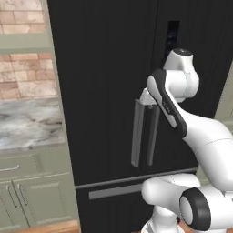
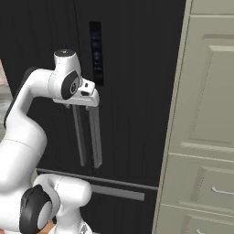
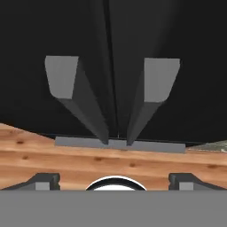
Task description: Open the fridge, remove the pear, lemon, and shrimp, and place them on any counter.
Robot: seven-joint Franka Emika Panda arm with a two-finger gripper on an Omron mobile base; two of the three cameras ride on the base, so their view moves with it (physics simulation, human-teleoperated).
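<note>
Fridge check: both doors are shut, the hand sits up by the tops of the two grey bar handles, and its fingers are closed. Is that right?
Not quite: the fingers are open. In the hand view the hand has its two tips spread wide apart at the bottom corners, holding nothing. The rest stands: the fridge has both doors shut, with the hand up at the tops of the handles.

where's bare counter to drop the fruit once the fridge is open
The marble counter left of the fridge, under the brick wall, looks bare in the stretch shown. It is crowded at the two door handles, where the open gripper hangs at their tops.
</note>
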